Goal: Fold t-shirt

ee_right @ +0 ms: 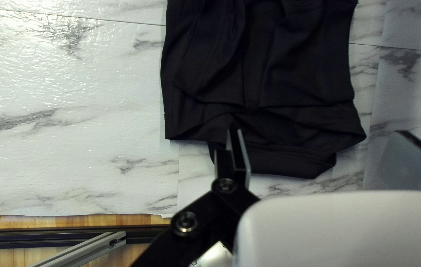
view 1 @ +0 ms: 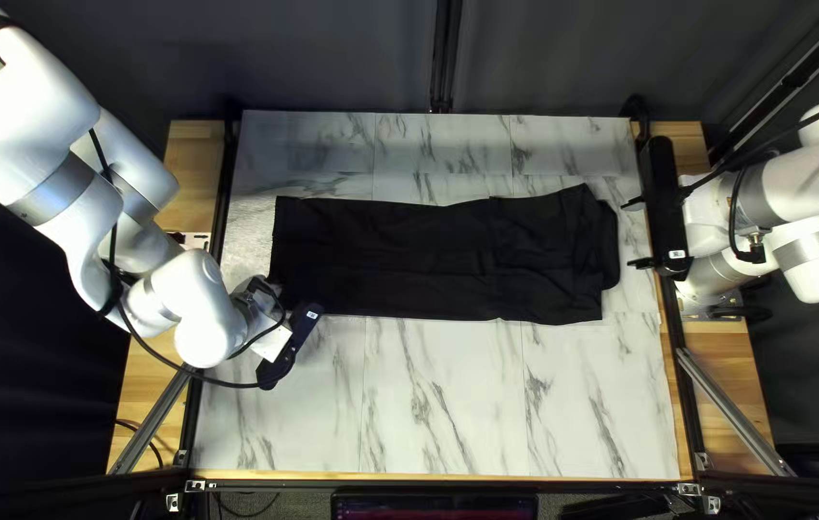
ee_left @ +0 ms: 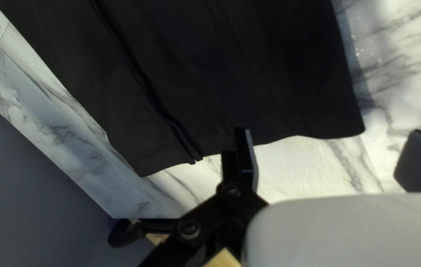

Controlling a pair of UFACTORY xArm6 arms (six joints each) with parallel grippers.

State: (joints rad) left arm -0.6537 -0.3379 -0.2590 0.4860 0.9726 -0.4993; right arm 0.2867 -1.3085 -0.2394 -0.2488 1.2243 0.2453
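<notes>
The left tool (view 1: pixel 290 347) and right tool (view 1: pixel 634 233) both stand spread. Sleeves on the black t-shirt (view 1: pixel 429 255) are hard to make out.

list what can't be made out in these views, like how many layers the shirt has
- Layers of the shirt: hidden under its top one in every view.
- Sleeves: black on black, too dark to tell apart, top left view.
- Shirt's full length: cut off by the edge in both wrist views.
- Left arm and right arm: each cut off by an edge, top left view.
- Screen: cut off by the bottom edge, top left view.
</notes>
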